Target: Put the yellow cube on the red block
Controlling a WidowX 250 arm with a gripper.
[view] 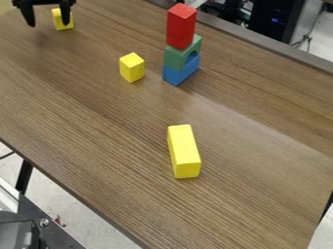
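Note:
At the top left, my gripper hangs over the table with its two fingers spread wide and nothing held. A small yellow block stands just behind its right finger, partly covered by it; whether they touch I cannot tell. Another small yellow block, the yellow cube, stands left of a stack near the upper middle. The red block stands upright at the top of that stack, on a green arch block, which rests on a blue block.
A long yellow block lies near the middle of the brown table. The table's far edge runs behind the stack, with a black computer case beyond it. Dark equipment stands below the near edge at the bottom left.

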